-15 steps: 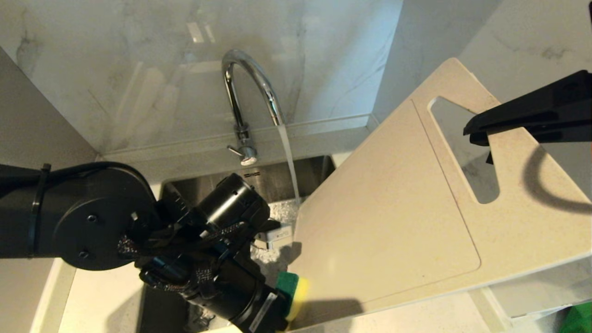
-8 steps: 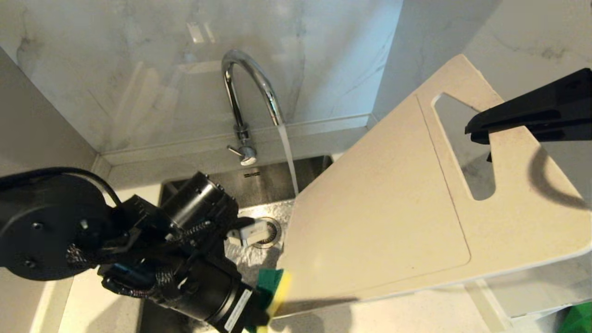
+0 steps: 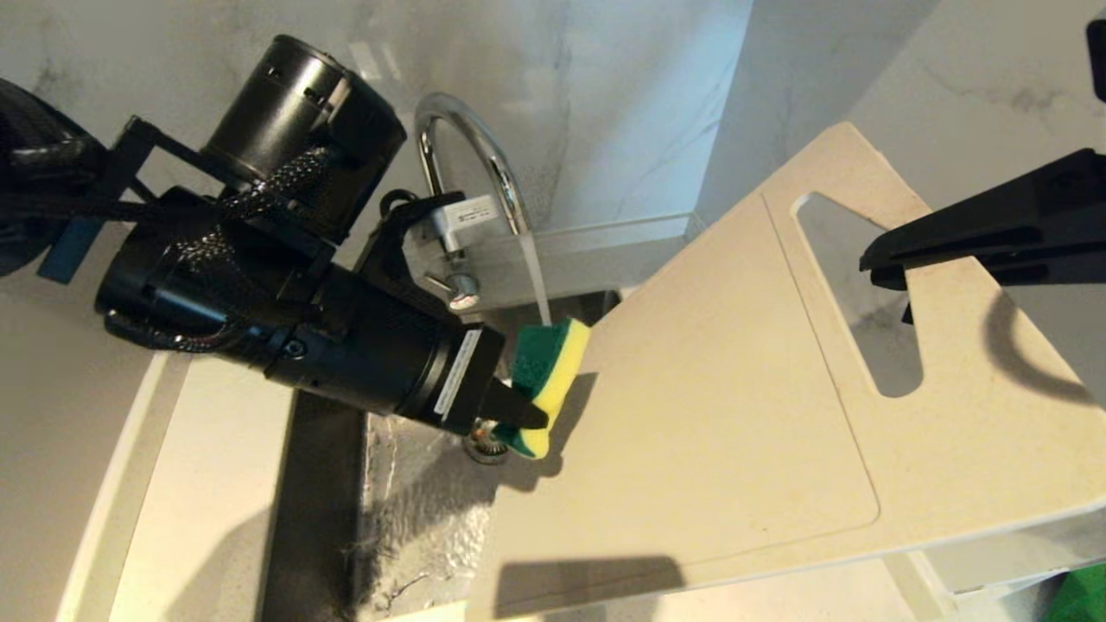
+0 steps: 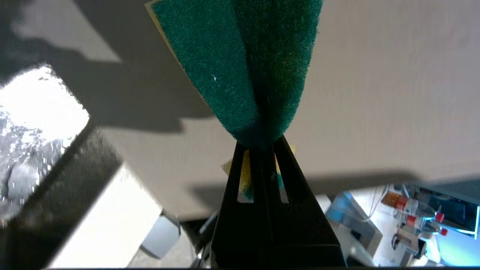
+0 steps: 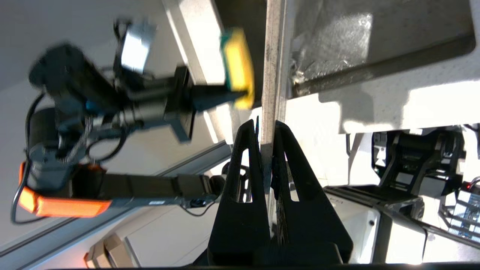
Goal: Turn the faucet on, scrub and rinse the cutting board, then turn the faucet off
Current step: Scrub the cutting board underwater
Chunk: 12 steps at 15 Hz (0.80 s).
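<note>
Cutting board (image 3: 717,415) — a large cream-white slab with a long handle slot near one short edge — is held tilted over the steel sink (image 3: 415,510), its lower corner down toward the basin and its slotted end raised toward the right. The right gripper (image 3: 873,259) is clenched on the board's edge beside the slot; the right wrist view shows the board (image 5: 272,75) edge-on, pinched between the two black fingers (image 5: 243,157). The left gripper (image 3: 527,415) is clamped on a green-and-yellow sponge (image 3: 546,371), squeezing it so that the green scouring face folds around the fingertips in the left wrist view (image 4: 247,67). The sponge sits at the board's upper left edge, yellow side toward the board's face, though whether it actually presses on the surface cannot be told. Behind it stands the chrome faucet (image 3: 471,147), partly hidden by the left arm, and a stream of water (image 3: 537,281) falls from the spout down behind the sponge — the small side lever (image 3: 449,285) juts out at the tap's base.
</note>
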Motion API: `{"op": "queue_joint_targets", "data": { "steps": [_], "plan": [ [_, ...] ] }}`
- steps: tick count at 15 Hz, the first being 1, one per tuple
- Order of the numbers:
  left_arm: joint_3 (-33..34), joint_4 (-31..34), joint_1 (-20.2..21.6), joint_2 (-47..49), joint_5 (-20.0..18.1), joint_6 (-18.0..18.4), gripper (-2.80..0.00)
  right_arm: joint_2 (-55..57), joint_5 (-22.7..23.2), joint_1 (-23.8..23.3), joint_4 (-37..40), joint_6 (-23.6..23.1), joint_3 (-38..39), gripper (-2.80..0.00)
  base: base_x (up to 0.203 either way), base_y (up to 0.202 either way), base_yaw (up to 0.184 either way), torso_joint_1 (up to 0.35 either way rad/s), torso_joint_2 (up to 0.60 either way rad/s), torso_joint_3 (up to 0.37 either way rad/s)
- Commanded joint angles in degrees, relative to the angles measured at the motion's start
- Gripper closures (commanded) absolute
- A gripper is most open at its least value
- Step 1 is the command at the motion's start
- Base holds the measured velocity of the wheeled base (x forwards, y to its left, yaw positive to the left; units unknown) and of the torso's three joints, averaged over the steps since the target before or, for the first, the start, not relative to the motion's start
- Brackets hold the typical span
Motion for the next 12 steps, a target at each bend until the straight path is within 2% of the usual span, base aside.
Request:
{"op": "queue_joint_targets", "data": {
  "steps": [1, 3, 5, 8, 12],
  "plan": [
    [-6.5, 0.3, -0.1, 7.0, -0.3, 0.0, 0.00, -0.5, 0.6, 0.0, 0.8, 0.2, 0.0, 0.00, 0.000, 0.000, 0.000, 0.000, 0.00, 0.000],
    [-10.7, 0.5, -0.4, 11.2, -0.5, -0.1, 0.00, -0.8, 1.4, 0.0, 1.3, 0.2, 0.0, 0.00, 0.000, 0.000, 0.000, 0.000, 0.00, 0.000],
    [-11.5, 0.6, -1.0, 13.4, -0.5, 0.0, 0.00, -0.9, 1.4, 0.0, 1.2, 0.2, 0.0, 0.00, 0.000, 0.000, 0.000, 0.000, 0.00, 0.000],
    [-9.0, 1.0, -1.3, 13.8, -0.5, 0.1, 0.00, -1.3, 1.4, 0.0, 0.8, 0.1, -0.3, 0.00, 0.000, 0.000, 0.000, 0.000, 0.00, 0.000],
    [-2.0, 0.6, -0.8, 12.6, -0.2, 0.1, 0.00, -1.7, 1.4, 0.0, 0.6, 0.1, -0.8, 0.00, 0.000, 0.000, 0.000, 0.000, 0.00, 0.000]
  ]
}}
